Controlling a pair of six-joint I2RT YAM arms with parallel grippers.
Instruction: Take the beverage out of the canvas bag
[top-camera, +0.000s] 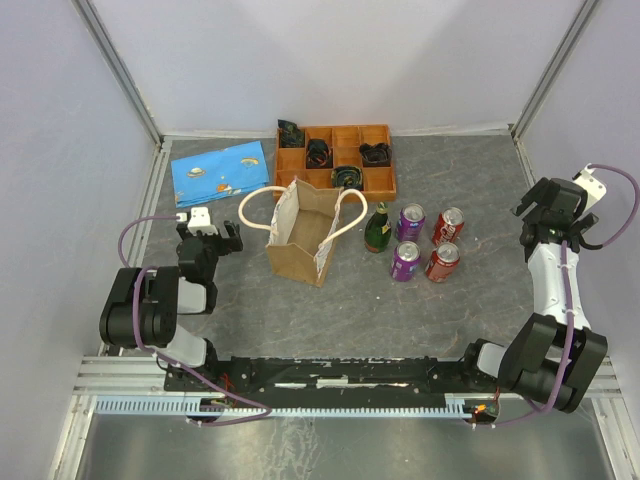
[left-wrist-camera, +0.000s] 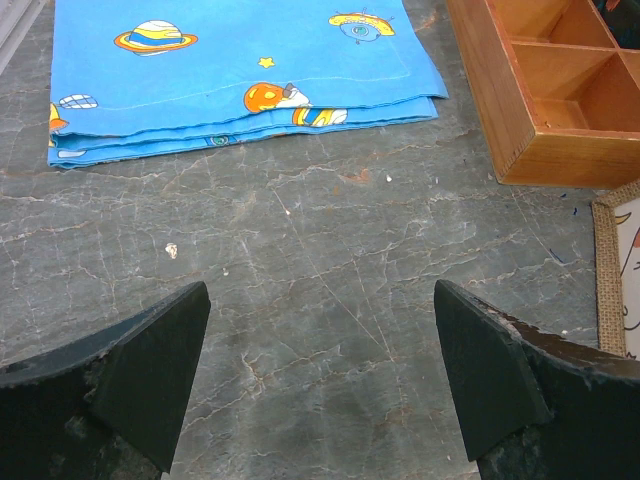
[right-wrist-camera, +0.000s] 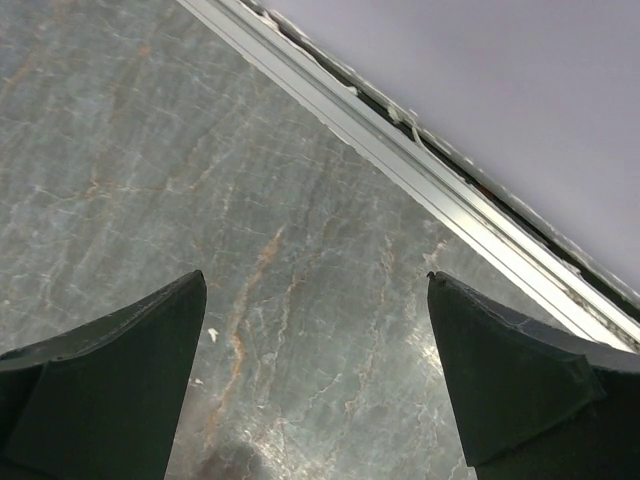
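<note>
1. Your left claw (left-wrist-camera: 318, 295) is spread wide and empty. It hangs low over the tabletop (top-camera: 300, 320), left of the bag (top-camera: 298, 240), and faces the blue cloth (left-wrist-camera: 240, 70).
2. Your right claw (right-wrist-camera: 315, 285) is also spread and empty, near the right rail (right-wrist-camera: 420, 170), well apart from the bag.
3. The bag stands upright with its mouth open; it looks empty inside.
4. A green bottle (top-camera: 378, 228) stands just right of the bag, with four cans (top-camera: 411, 220) beside it.

I work in a robotics lab test cell: plain pale walls (top-camera: 330, 60) in aluminium framing (top-camera: 119, 70) box in a grey marbled table (top-camera: 300, 320), and a black mounting rail (top-camera: 330, 375) carries me.
</note>
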